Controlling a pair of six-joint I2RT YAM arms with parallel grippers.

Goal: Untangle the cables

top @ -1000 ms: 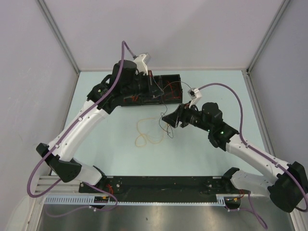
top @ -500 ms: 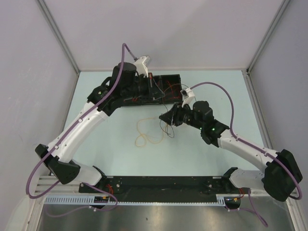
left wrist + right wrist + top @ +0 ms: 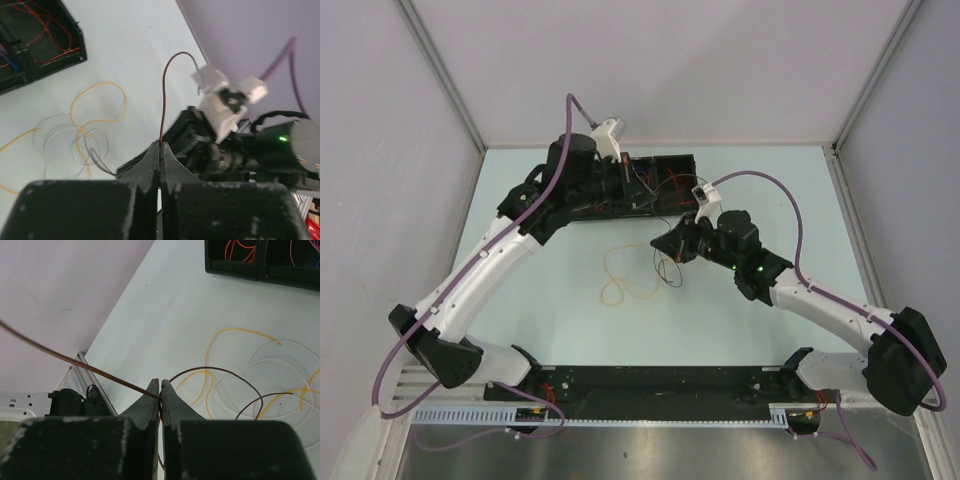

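Two claws, both clenched, each with its jaws pressed together on a thin wire. My left claw (image 3: 160, 146) pinches a dark brown cable (image 3: 162, 100) right at its tips. From there the strand rises almost straight, then arcs over toward my right arm (image 3: 240, 155), which sits close in front. My right claw (image 3: 160, 386) is shut the same way. Its tips meet on a dark brown strand that comes in taut from the upper left of its wrist view and, past the tips, curls away in a loose loop over the worktop (image 3: 165, 315). I take it for the same cable, though I cannot follow it end to end. From above, my left claw hangs over the near edge of the black tray (image 3: 685, 160) at the far side of the worktop. My right claw is just in front of that tray, near the middle, and a fine dark line shows between the two. Neither claw touches anything else. A yellow cable (image 3: 240, 332) lies in slack loops on the worktop beneath and beside my right claw. It crosses a pale, nearly clear cable (image 3: 280, 346) that curls through the same patch. Red cables (image 3: 35, 25) lie inside the tray's compartments, apart from the loose pile.
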